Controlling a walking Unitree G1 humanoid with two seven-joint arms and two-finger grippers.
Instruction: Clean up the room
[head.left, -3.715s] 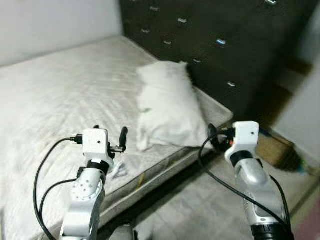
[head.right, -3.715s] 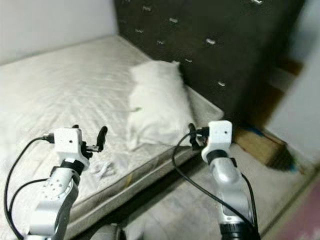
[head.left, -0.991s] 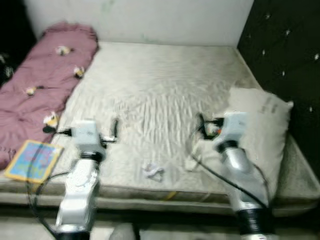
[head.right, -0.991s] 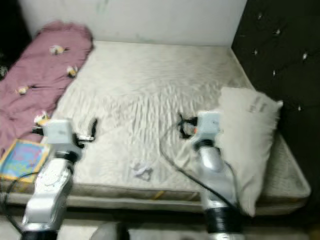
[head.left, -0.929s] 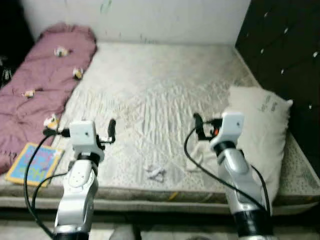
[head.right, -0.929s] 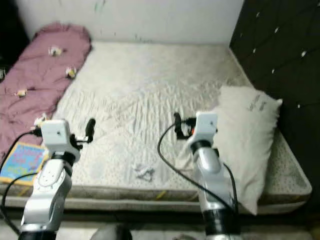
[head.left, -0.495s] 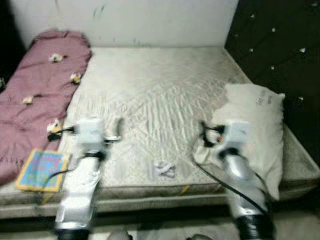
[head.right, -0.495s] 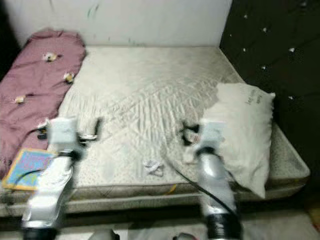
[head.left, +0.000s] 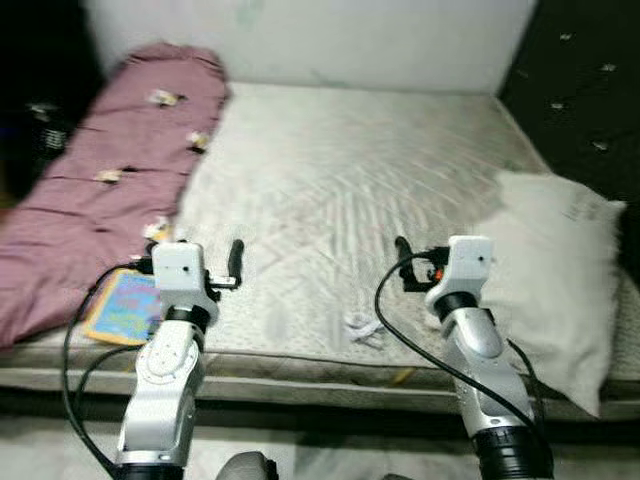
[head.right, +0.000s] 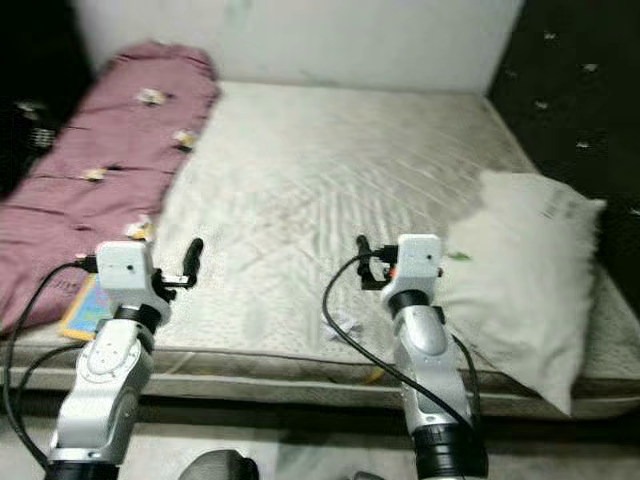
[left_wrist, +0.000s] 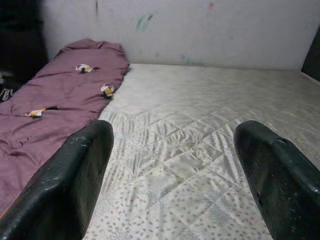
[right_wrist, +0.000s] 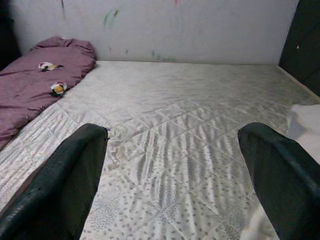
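A white quilted mattress (head.left: 350, 200) lies before me. A crumpled white paper scrap (head.left: 363, 328) rests near its front edge, between my two arms. A colourful book (head.left: 125, 305) lies at the front left, beside a rumpled purple blanket (head.left: 120, 170) that runs along the left side. A white pillow (head.left: 560, 285) sits at the right. My left gripper (head.left: 236, 255) hovers over the front edge near the book, open and empty. My right gripper (head.left: 402, 250) is held up just right of the paper, also open and empty. The wrist views show the fingers (left_wrist: 70, 185) (right_wrist: 280, 175) wide apart.
A dark tufted headboard (head.left: 590, 90) stands along the right side, behind the pillow. A pale wall (head.left: 320, 40) closes the far side of the bed. Dark clutter (head.left: 40, 120) shows at the far left. Grey floor (head.left: 330, 460) runs along the bed's front edge.
The camera has swung left, so the bed, pillow and paper sit further right in the picture and more blanket shows. Both arms have moved and turned but stay raised with open fingers.
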